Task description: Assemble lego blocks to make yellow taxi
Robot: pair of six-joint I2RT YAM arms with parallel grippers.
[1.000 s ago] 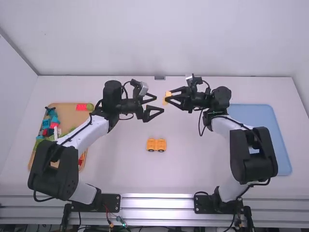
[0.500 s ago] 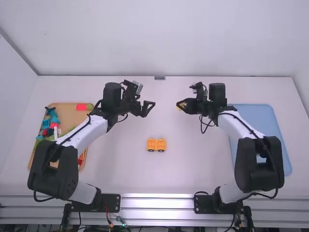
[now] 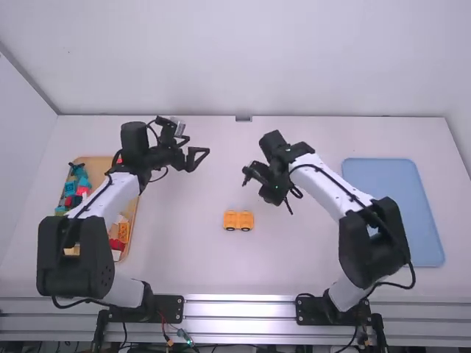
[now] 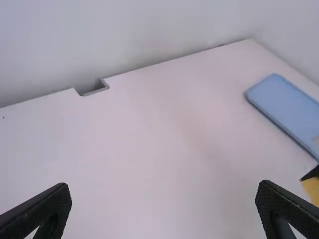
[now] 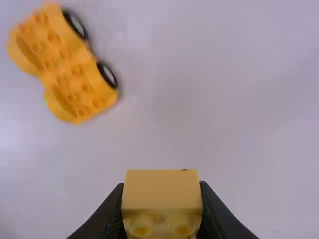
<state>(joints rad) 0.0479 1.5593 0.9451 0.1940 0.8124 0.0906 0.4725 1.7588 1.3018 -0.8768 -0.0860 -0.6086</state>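
Note:
The orange-yellow car base [image 3: 238,220] with black wheels sits on the table, studs up; in the right wrist view the base [image 5: 70,64] lies away from the fingers. My right gripper [image 3: 274,193] is beyond and to the right of it in the high view. In its wrist view the right gripper [image 5: 162,199] is shut on a yellow block [image 5: 162,191]. My left gripper [image 3: 199,148] is off to the left, over the table; its wrist view shows the left gripper [image 4: 163,196] open and holding nothing. The yellow block [image 4: 312,189] also edges into the left wrist view.
An orange tray [image 3: 135,209] of assorted bricks stands at the left, partly under the left arm. A blue tray [image 3: 394,173] lies at the right. The back wall [image 3: 243,66] rises behind the table.
My right arm has swung toward the car base with the yellow block and its gripper has changed angle. My left arm has drawn back to the left, away from the middle.

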